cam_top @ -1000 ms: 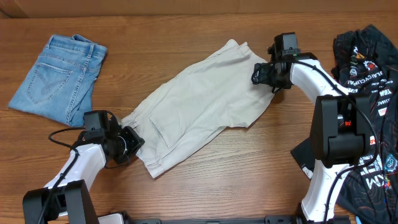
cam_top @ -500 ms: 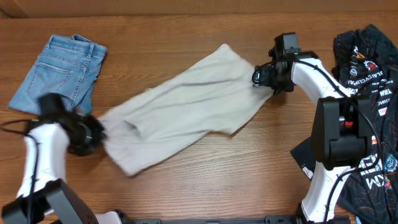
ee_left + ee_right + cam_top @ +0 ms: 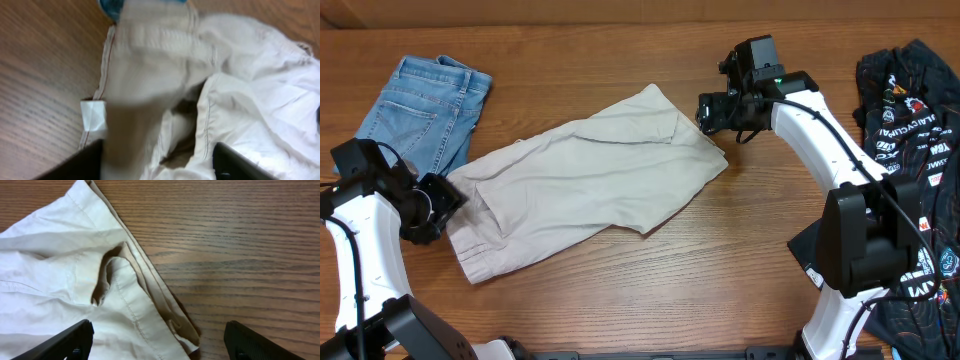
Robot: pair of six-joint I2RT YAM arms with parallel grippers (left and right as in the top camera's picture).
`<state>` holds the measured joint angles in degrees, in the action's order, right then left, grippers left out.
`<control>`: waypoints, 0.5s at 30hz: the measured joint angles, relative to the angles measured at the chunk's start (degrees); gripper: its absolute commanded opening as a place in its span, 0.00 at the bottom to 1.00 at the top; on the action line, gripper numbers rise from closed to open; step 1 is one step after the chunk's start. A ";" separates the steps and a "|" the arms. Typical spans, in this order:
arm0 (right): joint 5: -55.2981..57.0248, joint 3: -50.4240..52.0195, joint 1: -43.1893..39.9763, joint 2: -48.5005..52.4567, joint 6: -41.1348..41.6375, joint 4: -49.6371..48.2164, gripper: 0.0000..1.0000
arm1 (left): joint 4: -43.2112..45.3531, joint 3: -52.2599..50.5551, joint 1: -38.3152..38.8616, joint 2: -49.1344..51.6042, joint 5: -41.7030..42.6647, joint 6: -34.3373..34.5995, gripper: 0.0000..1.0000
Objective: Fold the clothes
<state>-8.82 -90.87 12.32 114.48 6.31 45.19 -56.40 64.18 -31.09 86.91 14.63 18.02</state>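
Beige shorts (image 3: 590, 180), long axis diagonal, waistband (image 3: 465, 245) lower-left, hems (image 3: 685, 145) upper-right

On my screen the table (image 3: 650, 290) reads as brown wood with a fine running grain and a soft, low sheen. The beige shorts (image 3: 590, 180) are matt woven cotton, creased, with raised stitching along the hems and a small white label (image 3: 93, 116) that looks like stiff paper or tape. I see the denim shorts (image 3: 415, 115) as coarser faded twill, the black jersey (image 3: 910, 110) as smooth, slightly slick printed cloth, and the right arm (image 3: 820, 130) as glossy white plastic.
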 measured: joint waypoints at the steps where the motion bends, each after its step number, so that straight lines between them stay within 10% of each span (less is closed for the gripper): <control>1: 0.02 0.00 -0.02 0.00 0.02 0.15 0.88 | -0.55 0.00 0.00 0.00 -0.15 -0.07 0.76; 15: -1.11 0.00 -0.28 0.00 -1.79 2.56 0.85 | -5.09 -0.07 0.00 0.00 -11.06 4.96 0.76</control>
<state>-9.93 -90.87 12.03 114.48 4.51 47.75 -61.49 64.12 -31.09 86.91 3.57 22.98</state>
